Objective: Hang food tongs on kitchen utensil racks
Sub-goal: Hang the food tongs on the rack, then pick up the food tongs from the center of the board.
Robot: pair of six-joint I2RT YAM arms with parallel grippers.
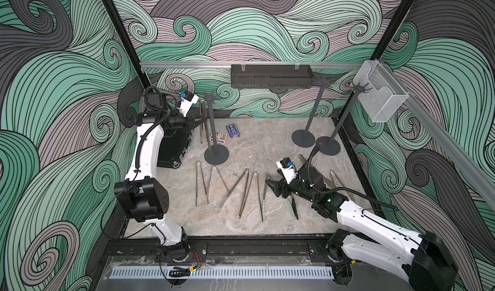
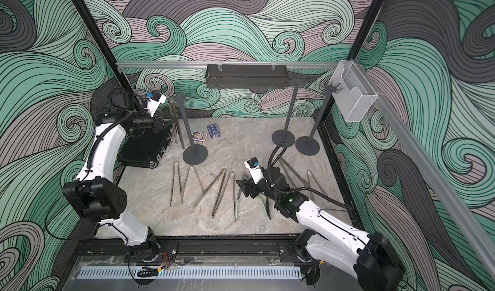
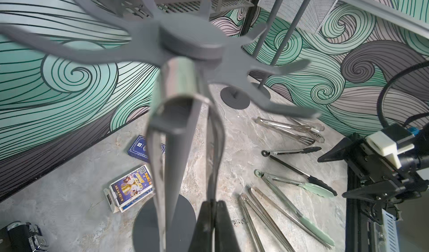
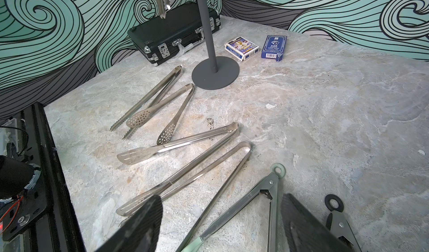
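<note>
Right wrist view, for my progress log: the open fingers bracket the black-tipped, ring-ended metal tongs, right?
No. The right wrist view shows the open fingers bracketing the pale-green-tipped metal tongs; the black-tipped pair lies outside them.

White arm shells (image 1: 150, 147), black joints (image 1: 142, 196), black corrugated cables (image 1: 308, 169), green light (image 1: 327, 200)

No lettering is legible. The blue card box (image 4: 274, 46) carries a barcode near one end; the illustrated card box (image 3: 131, 188) carries a QR code.
</note>
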